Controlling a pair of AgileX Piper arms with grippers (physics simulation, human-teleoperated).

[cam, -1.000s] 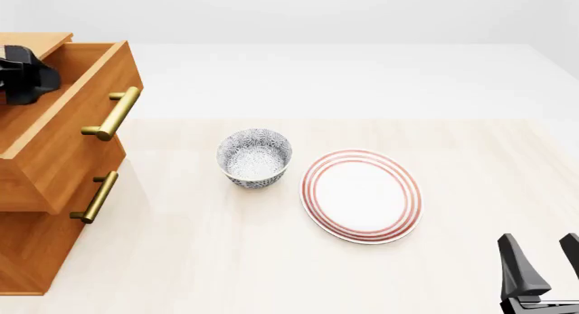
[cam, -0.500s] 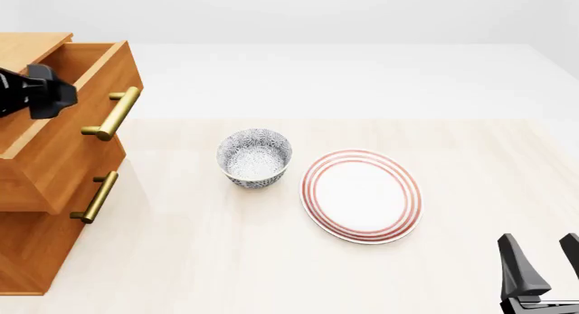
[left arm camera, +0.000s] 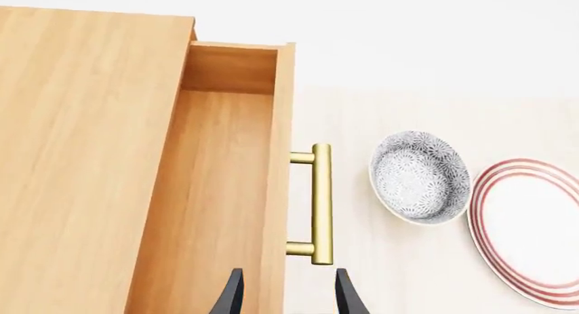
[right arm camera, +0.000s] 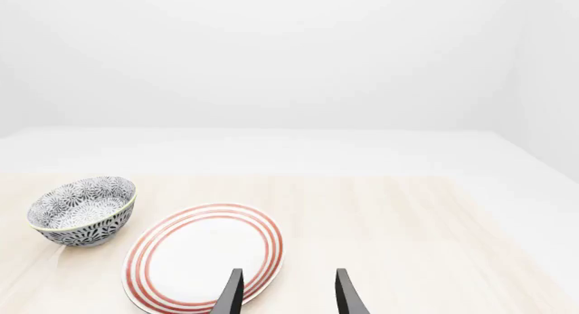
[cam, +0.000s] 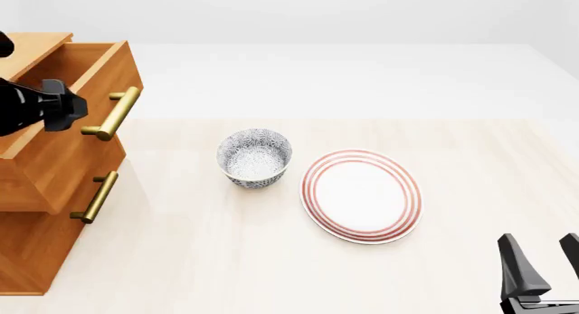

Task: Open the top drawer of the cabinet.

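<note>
The cabinet (cam: 32, 253) stands at the table's left edge. Its top drawer (cam: 68, 134) is pulled out, and its bare wooden inside (left arm camera: 213, 192) shows in the left wrist view. A brass bar handle (cam: 112, 113) (left arm camera: 321, 202) runs along the drawer's front. My left gripper (cam: 64, 106) (left arm camera: 287, 300) hovers open above the drawer's front wall, just behind the handle, touching nothing. My right gripper (cam: 543, 263) (right arm camera: 287, 297) rests open and empty at the near right of the table.
A lower drawer's handle (cam: 95, 197) shows beneath the top one. A patterned bowl (cam: 254, 157) (left arm camera: 420, 176) (right arm camera: 81, 210) sits mid-table, with a red-ringed plate (cam: 362, 195) (left arm camera: 529, 229) (right arm camera: 203, 256) right of it.
My left gripper has moved from over the drawer's back toward its front wall and handle. The drawer, bowl, plate and right arm have not moved.
</note>
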